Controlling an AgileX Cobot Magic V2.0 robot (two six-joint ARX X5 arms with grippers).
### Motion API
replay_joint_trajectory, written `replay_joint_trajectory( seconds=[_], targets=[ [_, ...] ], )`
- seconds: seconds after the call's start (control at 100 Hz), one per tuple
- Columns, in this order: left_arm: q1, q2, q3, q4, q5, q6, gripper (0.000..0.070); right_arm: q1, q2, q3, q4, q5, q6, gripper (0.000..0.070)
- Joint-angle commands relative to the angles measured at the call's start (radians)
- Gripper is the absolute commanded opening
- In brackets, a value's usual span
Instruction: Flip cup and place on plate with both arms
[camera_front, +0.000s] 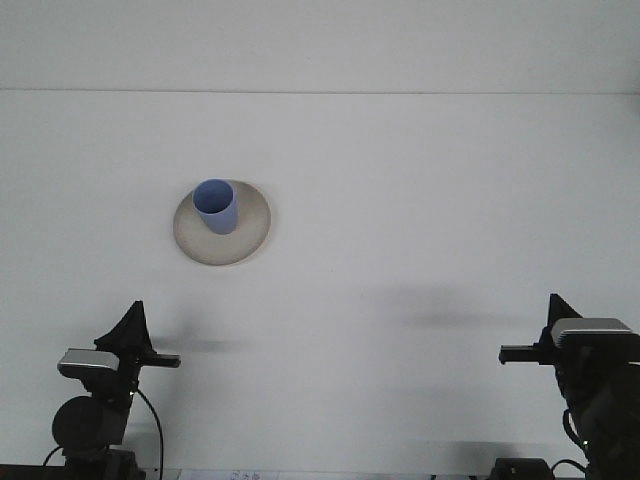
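Observation:
A blue cup (216, 205) stands upright, mouth up, on the left part of a round beige plate (250, 228) on the white table. My left gripper (160, 359) sits low at the front left, far from the plate, with nothing in it. My right gripper (514, 352) rests low at the front right, also holding nothing. Both point forward toward the far edge of the table.
The white table (400, 200) runs back to a far edge near the top of the view. Black cables hang below both arms at the front edge.

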Motion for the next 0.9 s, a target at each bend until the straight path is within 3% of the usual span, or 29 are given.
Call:
replay_joint_trajectory(
  seconds=[0.0, 0.82, 0.89],
  targets=[
    [0.001, -0.003, -0.019, 0.02, 0.006, 0.005, 0.0013, 0.001, 0.006, 0.009, 0.011, 0.0, 0.013, 0.0],
    [0.001, -0.003, -0.019, 0.031, 0.006, 0.007, 0.0013, 0.003, 0.005, 0.002, 0.023, -0.003, 0.014, 0.0],
    [0.001, -0.003, -0.019, 0.031, 0.006, 0.007, 0.0013, 0.003, -0.01, -0.017, 0.034, 0.021, 0.013, 0.0]
  ],
)
